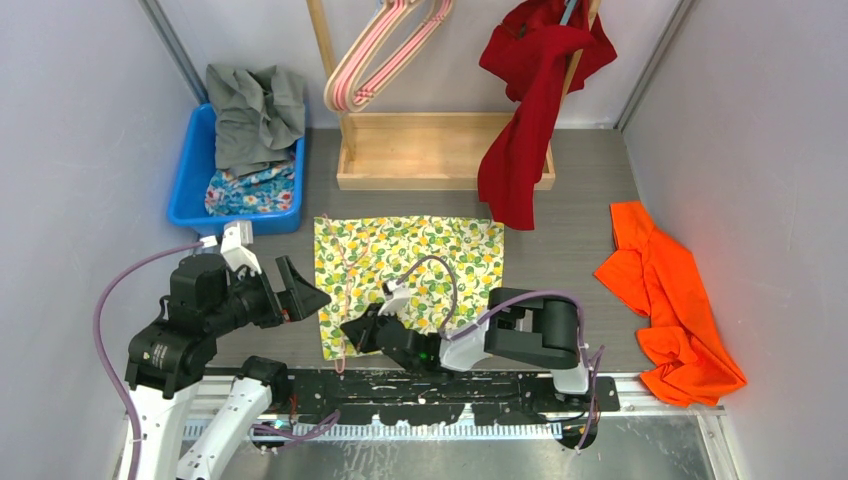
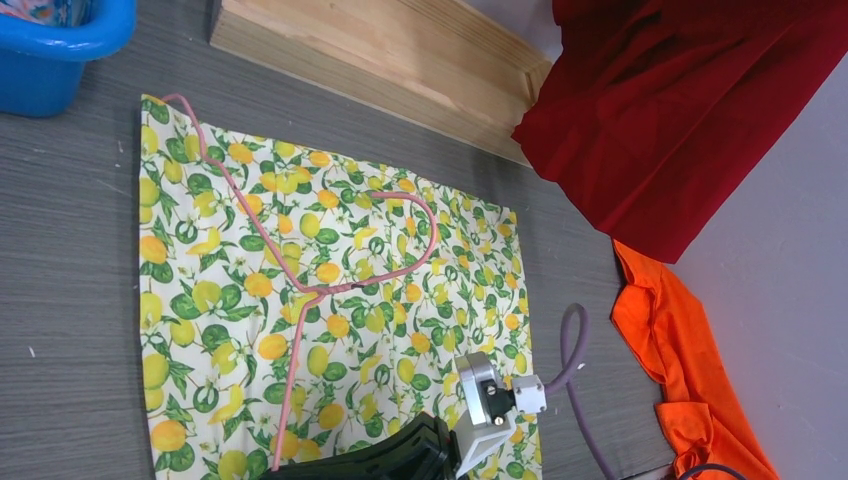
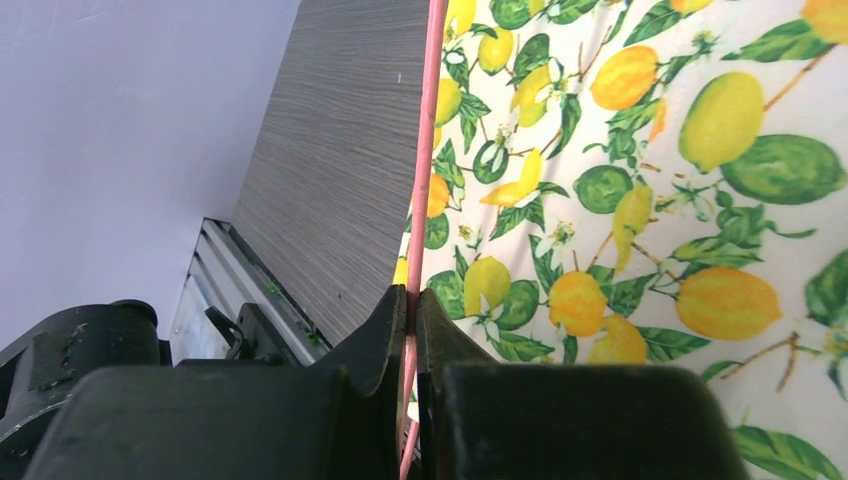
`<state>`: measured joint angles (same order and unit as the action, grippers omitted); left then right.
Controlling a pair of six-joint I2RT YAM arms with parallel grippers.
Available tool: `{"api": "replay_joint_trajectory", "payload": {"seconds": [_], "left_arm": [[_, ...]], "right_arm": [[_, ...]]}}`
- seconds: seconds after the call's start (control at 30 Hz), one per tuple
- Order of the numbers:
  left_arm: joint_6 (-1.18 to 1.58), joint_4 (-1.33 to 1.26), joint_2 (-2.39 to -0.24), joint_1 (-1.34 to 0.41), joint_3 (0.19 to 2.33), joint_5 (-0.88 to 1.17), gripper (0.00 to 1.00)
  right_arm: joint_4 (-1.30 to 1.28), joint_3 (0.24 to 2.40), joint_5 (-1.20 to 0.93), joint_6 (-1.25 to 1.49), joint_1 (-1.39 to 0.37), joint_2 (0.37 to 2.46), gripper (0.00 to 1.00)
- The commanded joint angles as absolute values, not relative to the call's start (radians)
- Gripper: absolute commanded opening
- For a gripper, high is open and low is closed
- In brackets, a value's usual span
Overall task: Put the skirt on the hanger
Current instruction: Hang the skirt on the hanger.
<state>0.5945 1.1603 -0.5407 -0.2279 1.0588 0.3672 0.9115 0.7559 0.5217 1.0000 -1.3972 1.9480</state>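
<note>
Left gripper (image 1: 296,292): hovered just off the skirt's left edge, jaws apart, holding nothing.
Hanger (image 2: 300,290): thin pink wire, lay flat on top of the skirt, along its left side.
Skirt (image 1: 420,255): lemon print, spread flat mid-table, not yet on the hanger.
Right gripper (image 3: 411,300): low at the skirt's near-left corner, fingers clamped on the hanger wire. I could not tell whether any cloth was caught with it.
Step in hand: I judged it to be taking control of the hanger so the skirt could be fed onto it.
Doing it well: I reckoned on a firm pinch and a slow lift, since thin wire would twist in the pads. The left gripper looked well placed to take the skirt's left edge.
Risk: dragging the skirt and rumpling it.
</note>
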Motion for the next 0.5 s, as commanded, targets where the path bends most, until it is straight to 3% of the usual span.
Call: {"api": "replay_joint_trajectory", "payload": {"seconds": [0.0, 0.47], "left_arm": [[0.592, 1.114, -0.541, -0.228, 1.083, 0.381, 0.97], [0.592, 1.111, -0.538, -0.228, 1.068, 0.38, 0.98]], "right_arm": [[0.855, 0.744, 0.615, 0.998, -1.404, 1.872, 0.01], [0.79, 0.668, 0.685, 1.046, -1.405, 1.802, 0.01]]}}
